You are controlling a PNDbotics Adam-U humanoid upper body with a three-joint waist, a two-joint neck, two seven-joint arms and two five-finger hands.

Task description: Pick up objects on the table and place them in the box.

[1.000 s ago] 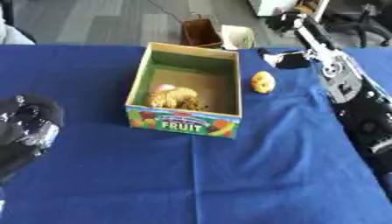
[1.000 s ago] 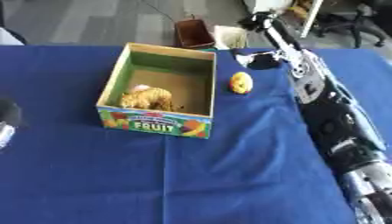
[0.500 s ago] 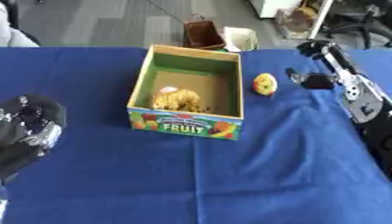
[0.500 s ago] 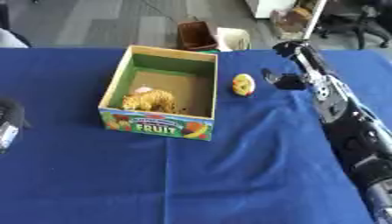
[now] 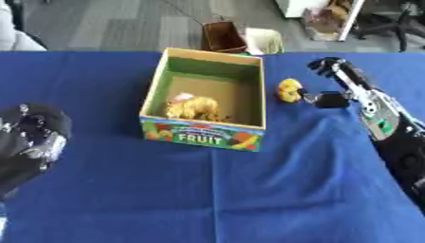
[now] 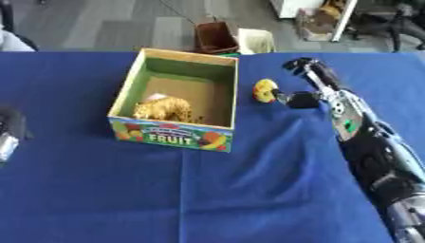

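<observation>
The yellow fruit [image 5: 289, 89] lay on the blue tabletop [image 5: 249, 190] just beside the box [image 5: 205, 98], toward the far edge, with your right hand [image 5: 332, 88] touching or nearly touching it, fingers [image 5: 325, 99] straight and holding nothing. You needed to curl them round it before lifting. The box already held a tan, lumpy object [image 5: 192, 107]; your left hand [image 5: 29, 137] rested at the left edge, its fingers unclear.

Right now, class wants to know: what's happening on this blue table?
The robot's right hand is beside a small yellow fruit-like object on the blue tablecloth, just right of the cardboard box marked FRUIT. A tan lumpy item lies inside the box. The left hand rests idle at the left edge.
</observation>
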